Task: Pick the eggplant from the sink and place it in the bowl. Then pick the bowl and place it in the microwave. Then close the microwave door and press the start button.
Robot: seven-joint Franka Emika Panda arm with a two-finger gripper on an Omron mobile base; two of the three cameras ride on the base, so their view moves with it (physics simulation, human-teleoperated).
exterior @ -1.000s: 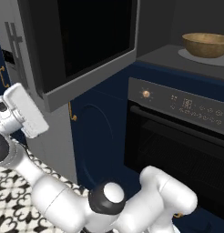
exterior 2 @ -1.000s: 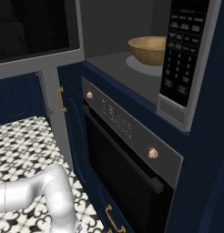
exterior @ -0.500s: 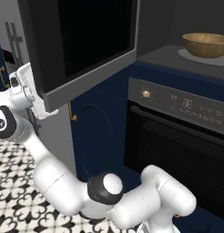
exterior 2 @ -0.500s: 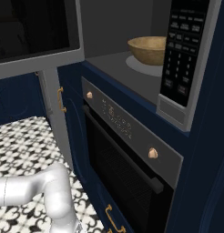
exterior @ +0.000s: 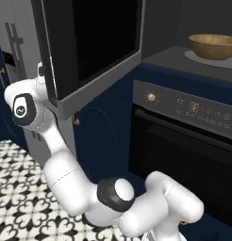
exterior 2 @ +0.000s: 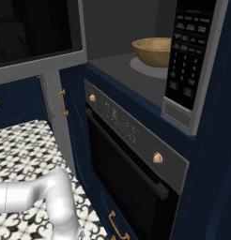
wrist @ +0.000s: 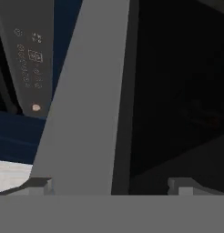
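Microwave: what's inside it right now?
The microwave cavity holds the wooden bowl on its round plate. The bowl's contents are hidden by its rim.

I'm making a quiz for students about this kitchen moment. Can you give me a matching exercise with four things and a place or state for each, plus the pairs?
Things:
1. bowl
2. microwave door
3. oven
4. end effector

Places or states:
A. swung open
B. below the microwave, shut
C. inside the microwave
D. open, close against the door's grey frame

Pairs: 1-C, 2-A, 3-B, 4-D
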